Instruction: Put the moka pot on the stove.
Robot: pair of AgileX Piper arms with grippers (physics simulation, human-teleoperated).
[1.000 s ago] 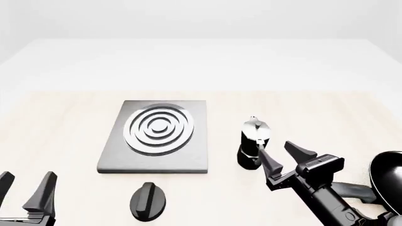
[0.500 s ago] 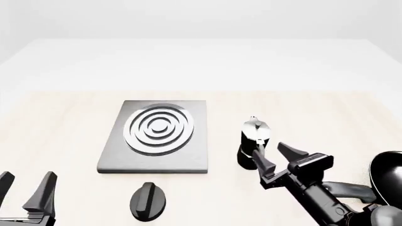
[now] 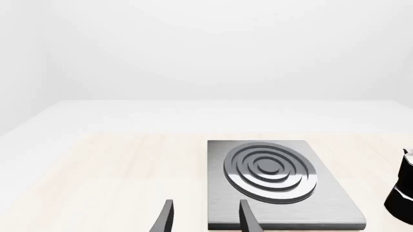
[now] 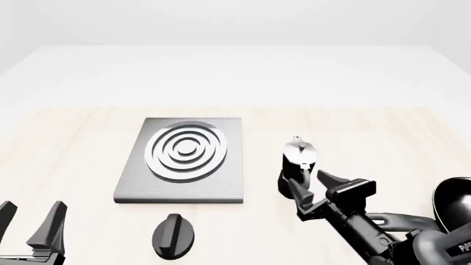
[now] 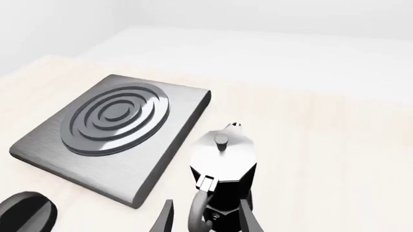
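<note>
In the left wrist view, we are looking past the two finger tips of the left hand (image 3: 205, 220), which are standing apart with nothing between them. The stove (image 3: 281, 186) is lying flat on the pale worktop (image 3: 103, 179) just beyond them. The moka pot (image 3: 403, 193) is showing only as a dark sliver cut off by the frame's edge.

In the front view, we are seeing the moka pot (image 4: 296, 165) standing upright on the worktop (image 4: 74, 143), to the right of the stove (image 4: 184, 160) and apart from it. The right hand (image 4: 314, 187) is sitting directly in front of the pot, its fingers spread; one finger is overlapping the pot's lower body, so we cannot tell from here whether it is touching. The left hand (image 4: 30, 221) is resting at the lower left, fingers parted and holding nothing. A black oval knob (image 4: 174, 236) is lying near the stove's front edge, and a frying pan (image 4: 453, 207) is being cut off at the right edge.

In the right wrist view, the moka pot (image 5: 223, 179) is filling the near field, its handle facing us and lying between the parted fingers of the right hand (image 5: 205, 220). The fingers are not closing on it. The stove (image 5: 113, 130) is lying beside the pot, and the knob (image 5: 26, 212) is partly cropped.
</note>
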